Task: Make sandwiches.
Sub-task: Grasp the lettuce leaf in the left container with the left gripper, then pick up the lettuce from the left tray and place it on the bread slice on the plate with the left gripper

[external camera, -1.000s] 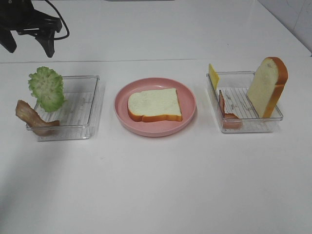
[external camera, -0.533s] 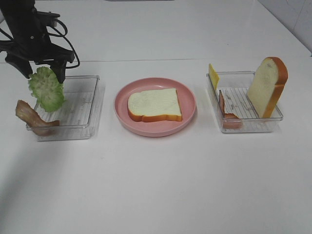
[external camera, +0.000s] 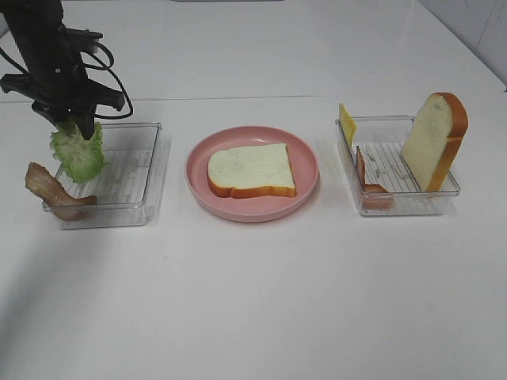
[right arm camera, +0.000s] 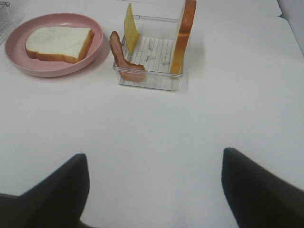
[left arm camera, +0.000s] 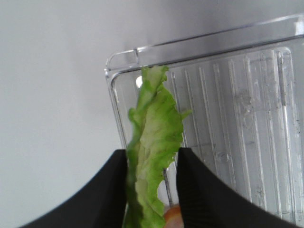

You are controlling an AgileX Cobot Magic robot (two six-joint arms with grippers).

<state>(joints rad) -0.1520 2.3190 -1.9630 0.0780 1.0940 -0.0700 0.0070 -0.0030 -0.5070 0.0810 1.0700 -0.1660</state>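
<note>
At the left end of the white table [external camera: 253, 301], the left gripper [external camera: 76, 125] comes down from above onto a lettuce leaf [external camera: 79, 152]. The leaf stands on edge in the far left part of the left tray [external camera: 152, 162]. In the left wrist view its two black fingers [left arm camera: 107, 190] sit tight against both faces of the leaf, so it is clamped on the lettuce leaf. The leaf's lower part hangs inside the tray, near a corner. A bacon strip [external camera: 49, 188] lies across the same tray's left front rim, with one end outside it.

Between the trays, a pink plate [external camera: 198, 188] holds a bread slice [external camera: 252, 169] lying flat, with nothing on top of it.

On the right, the right tray [external camera: 400, 209] holds three things. A cheese square [external camera: 347, 123] stands upright at its far left corner. A second bacon strip [external camera: 369, 184] leans along its left wall. A second bread slice [external camera: 434, 142] stands on edge against its right wall.

Only the right wrist view shows the right gripper [right arm camera: 154, 190]. Its fingers are spread wide with nothing between them, over bare table and well apart from the right tray.
</note>
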